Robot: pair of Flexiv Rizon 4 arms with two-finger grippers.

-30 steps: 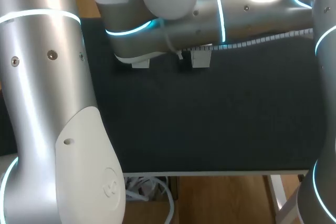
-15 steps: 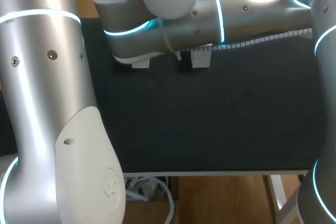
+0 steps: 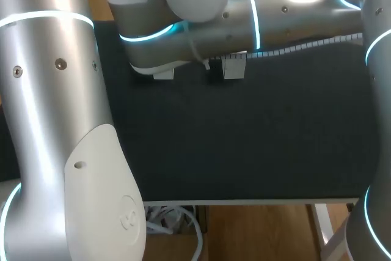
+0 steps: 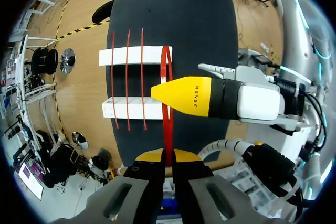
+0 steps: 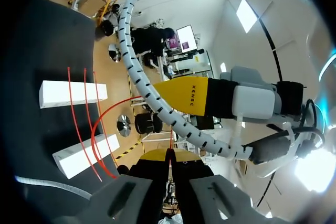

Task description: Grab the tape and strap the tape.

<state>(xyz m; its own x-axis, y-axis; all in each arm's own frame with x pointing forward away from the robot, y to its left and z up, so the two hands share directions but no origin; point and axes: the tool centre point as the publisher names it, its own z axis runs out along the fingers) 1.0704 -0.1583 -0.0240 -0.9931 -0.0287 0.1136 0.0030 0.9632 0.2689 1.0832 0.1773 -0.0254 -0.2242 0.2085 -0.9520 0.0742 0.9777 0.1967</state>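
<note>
- My left claw [image 4: 168,156] is clamped on the red tape [image 4: 166,61]. My right claw [image 5: 169,155] pinches the same strip further along. The tape arches in a loop between them above two white bars [image 4: 128,55] on the dark surface [image 4: 173,9], beside three strips [image 4: 128,77] already laid across.
- The tape looks thin, light and limp. I judge it best held near its ends and kept taut, so it cannot twist or fold.
- Since a second ago my right arm [image 3: 256,16] has edged slightly leftward in the head view; the bars have not shifted.
</note>
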